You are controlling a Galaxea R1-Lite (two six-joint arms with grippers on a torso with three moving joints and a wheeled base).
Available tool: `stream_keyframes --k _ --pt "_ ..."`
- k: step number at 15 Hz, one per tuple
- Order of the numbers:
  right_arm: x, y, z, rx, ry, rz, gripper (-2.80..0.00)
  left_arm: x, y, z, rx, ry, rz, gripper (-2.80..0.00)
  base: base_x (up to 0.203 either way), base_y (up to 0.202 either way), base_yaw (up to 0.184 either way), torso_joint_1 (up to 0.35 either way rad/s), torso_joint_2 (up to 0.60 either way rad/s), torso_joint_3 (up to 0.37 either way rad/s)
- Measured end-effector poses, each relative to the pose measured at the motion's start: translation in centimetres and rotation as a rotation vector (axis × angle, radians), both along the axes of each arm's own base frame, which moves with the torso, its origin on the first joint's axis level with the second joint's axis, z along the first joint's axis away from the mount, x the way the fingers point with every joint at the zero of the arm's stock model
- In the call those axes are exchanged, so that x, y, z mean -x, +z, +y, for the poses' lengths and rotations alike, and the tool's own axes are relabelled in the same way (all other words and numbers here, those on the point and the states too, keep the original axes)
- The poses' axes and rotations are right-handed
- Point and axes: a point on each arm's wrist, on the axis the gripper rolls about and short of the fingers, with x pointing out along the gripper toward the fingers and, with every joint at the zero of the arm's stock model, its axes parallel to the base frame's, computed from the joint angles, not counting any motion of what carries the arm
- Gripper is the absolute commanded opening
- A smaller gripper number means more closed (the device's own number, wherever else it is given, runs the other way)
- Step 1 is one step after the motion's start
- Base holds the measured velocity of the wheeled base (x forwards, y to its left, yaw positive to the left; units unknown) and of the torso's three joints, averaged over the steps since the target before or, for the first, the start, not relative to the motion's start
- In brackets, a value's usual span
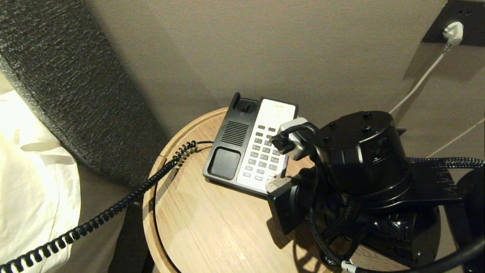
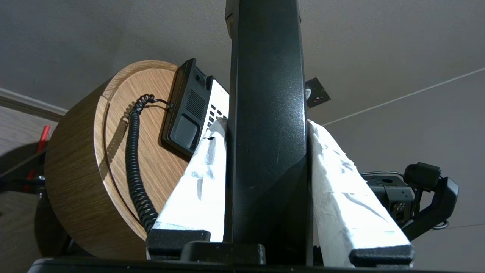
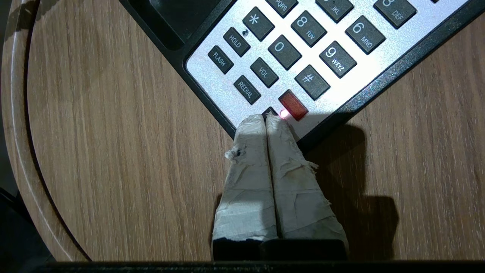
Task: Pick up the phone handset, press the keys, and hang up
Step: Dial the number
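**Right hand on keypad, handset held off its cradle**

Round wooden surface (image 1: 197, 227) beside a bed (image 1: 34, 178). Phone base (image 1: 227, 151) sits at the far side, cradle empty. Right hand (image 3: 266, 118), fingers clenched together with nothing between them, tips down on the near corner of the keys (image 3: 299, 49), at a small button just beside the red key (image 3: 293, 105). Left hand (image 2: 265, 125) grasps the handset (image 2: 267, 113) between both taped fingers (image 2: 197, 182), off to the left, clear of the surface. Coiled cord (image 1: 113, 208) runs from the base leftward over the surface edge. Wall socket (image 1: 454, 22) with white plug at far right.
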Motion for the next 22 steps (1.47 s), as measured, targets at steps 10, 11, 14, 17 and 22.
stream_keyframes --k 10,11,14,17,22 --pt "0.2 1.0 -0.3 -0.025 -0.005 -0.018 -2.8 0.1 0.1 0.1 0.003 0.0 -0.004 -2.8 0.0 0.0 0.0 0.0 0.0 0.0" --pt "0.2 0.9 -0.3 -0.022 -0.005 -0.016 -2.8 0.1 0.1 0.1 0.003 0.0 -0.004 -2.8 0.0 0.0 0.0 0.0 0.0 0.0" --pt "0.1 0.6 -0.2 -0.015 -0.005 -0.012 -2.8 0.1 0.2 0.1 0.003 0.0 -0.005 -2.8 0.0 0.0 0.0 0.0 0.0 0.0" --pt "0.2 0.9 -0.4 -0.02 -0.006 -0.015 -2.8 -0.1 0.3 -0.1 -0.002 -0.003 -0.004 -2.8 0.0 0.0 0.0 0.0 0.0 0.0" --pt "0.6 2.0 -1.5 -0.045 -0.021 -0.035 -2.8 -1.1 0.8 -1.2 -0.086 -0.052 -0.011 -2.8 0.0 0.0 0.0 0.0 0.0 0.0"
